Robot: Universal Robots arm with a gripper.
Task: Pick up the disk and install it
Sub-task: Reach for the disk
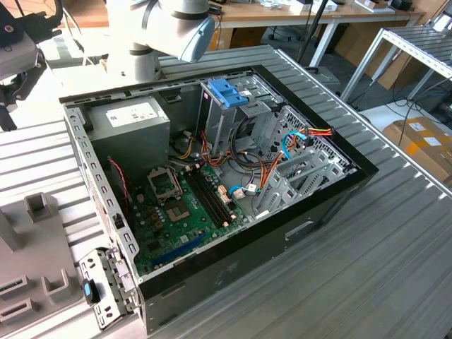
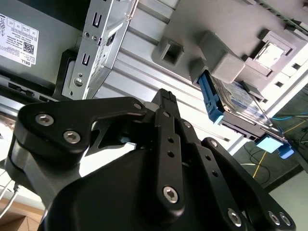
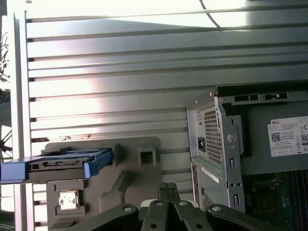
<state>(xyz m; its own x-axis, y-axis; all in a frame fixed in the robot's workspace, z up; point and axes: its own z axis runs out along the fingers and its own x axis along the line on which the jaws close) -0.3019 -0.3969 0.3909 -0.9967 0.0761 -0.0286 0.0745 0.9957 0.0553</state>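
Our workshop
We see a wooden desk (image 1: 296, 13) beyond the ribbed table (image 1: 367, 268), a cardboard box (image 1: 424, 138) on the floor

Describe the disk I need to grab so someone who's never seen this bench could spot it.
Find the open computer case on the ribbed metal table. Beside it lies a grey holder, and the disk sits in it: a flat dark slab, the only part there framed by bright blue rails.

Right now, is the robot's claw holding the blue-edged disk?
No, in the first wrist view the disk rests on the grey holder, apart from the gripper.
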